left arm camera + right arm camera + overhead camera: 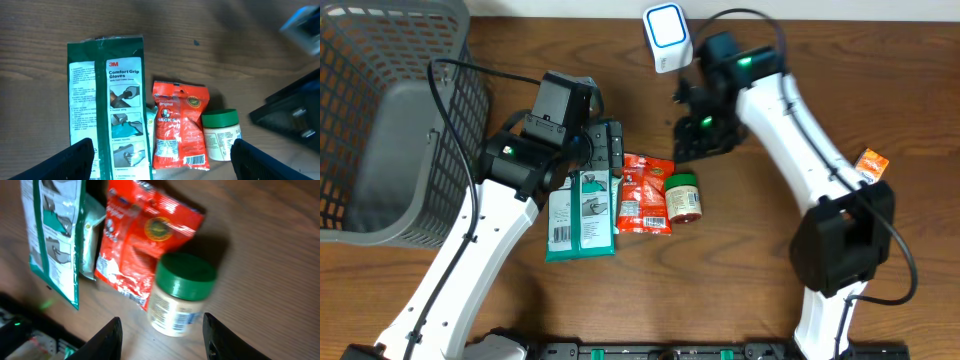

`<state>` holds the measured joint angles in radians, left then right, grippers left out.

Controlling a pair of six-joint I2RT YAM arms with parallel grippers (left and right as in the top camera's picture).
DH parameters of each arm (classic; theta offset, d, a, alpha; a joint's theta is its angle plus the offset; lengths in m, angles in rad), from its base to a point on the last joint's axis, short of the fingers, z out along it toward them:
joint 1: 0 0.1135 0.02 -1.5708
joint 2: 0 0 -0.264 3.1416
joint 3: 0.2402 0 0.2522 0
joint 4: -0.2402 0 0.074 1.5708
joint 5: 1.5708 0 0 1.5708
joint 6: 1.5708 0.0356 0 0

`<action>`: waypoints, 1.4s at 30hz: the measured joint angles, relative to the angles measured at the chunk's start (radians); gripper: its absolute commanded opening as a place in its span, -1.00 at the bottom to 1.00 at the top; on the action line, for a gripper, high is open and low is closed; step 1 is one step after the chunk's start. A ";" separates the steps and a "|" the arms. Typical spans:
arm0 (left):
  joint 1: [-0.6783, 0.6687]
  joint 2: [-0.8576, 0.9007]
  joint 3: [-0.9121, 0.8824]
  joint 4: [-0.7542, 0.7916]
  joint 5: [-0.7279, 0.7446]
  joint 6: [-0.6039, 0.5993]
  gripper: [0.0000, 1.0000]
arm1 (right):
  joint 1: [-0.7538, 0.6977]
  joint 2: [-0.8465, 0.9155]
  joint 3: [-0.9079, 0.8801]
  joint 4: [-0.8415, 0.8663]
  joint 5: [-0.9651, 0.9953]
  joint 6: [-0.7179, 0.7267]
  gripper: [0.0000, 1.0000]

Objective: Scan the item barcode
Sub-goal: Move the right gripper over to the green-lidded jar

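Jar with a green lid (pixel 182 292) is lying on its side on the tabletop (pixel 720 290), just ahead of the right end effector (pixel 162 340) and roughly in line with the gap between its fingers. Those fingers are being held spread, and nothing is being pinched between them. By this placing, the jar is judged to be the item picked out for scanning, though that cannot be settled from the views.

A red snack bag (pixel 145 235) is touching the jar on the side away from the right end effector's arm, and a green gloves pack (pixel 107 100) is lying just beyond the bag. The left end effector (pixel 162 160) is being held above the gloves pack with its fingers spread wide and nothing gripped.

The white scanner (pixel 666 35) is standing behind the right end effector, near the far edge of the tabletop, well apart from all three items. A grey basket (pixel 390 130) is sitting off to the outer side of the left end effector, and a small orange packet (pixel 871 163) is lying well out to the outer side of the right one.

As far as progress is being judged, very little is done: no item is lifted and no barcode is being presented to the scanner. What is left is the grasp itself, the carry toward the scanner, and the turning of the label so that the code is facing the scanner's window.
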<state>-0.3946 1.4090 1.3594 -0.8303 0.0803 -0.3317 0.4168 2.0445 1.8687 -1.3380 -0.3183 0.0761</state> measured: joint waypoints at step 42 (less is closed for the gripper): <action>0.001 0.000 0.000 -0.003 -0.003 0.008 0.75 | 0.058 0.000 -0.143 0.046 0.200 0.156 0.99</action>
<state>-0.3939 1.4090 1.3594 -0.8330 0.0769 -0.3237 0.4747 2.0445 1.7256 -1.2919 -0.1181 0.2321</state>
